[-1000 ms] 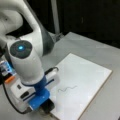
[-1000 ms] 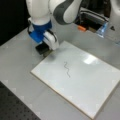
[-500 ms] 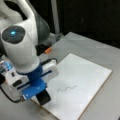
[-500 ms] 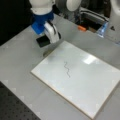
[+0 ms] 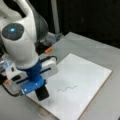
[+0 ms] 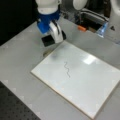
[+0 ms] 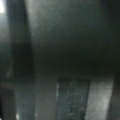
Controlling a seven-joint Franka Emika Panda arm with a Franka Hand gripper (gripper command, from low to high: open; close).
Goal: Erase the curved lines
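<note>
At a front view's lower left, the gripper [image 5: 41, 93] hangs over the near-left corner of the white board [image 5: 85, 72], clamped on a black block eraser [image 5: 42, 93] that sticks out below the blue jaw mount. In a front view the same gripper [image 6: 53, 39] sits off the board's top-left corner [image 6: 82, 75], with the eraser [image 6: 48, 40] held above the grey table [image 6: 20, 55], not touching the board surface as far as I can see.

Curve lines [image 5: 67, 88]: intact, thin dark squiggle with about two humps, to the right of the gripper on the board, apart from the eraser, with bare white between them. In a front view the curve lines [image 6: 67, 69] lie below and right of the gripper, near the board's left-centre. No smear or erased gap visible along the stroke.

A faint grey shadow on the board lies just under the eraser in both front views.

Farther from the gripper: small orange item [image 6: 81, 28] on the table beyond the board, toward a front view's top right; same orange item [image 5: 48, 50] shows behind the arm.

Wrist view: dark, blurred surfaces only, nothing identifiable.
</note>
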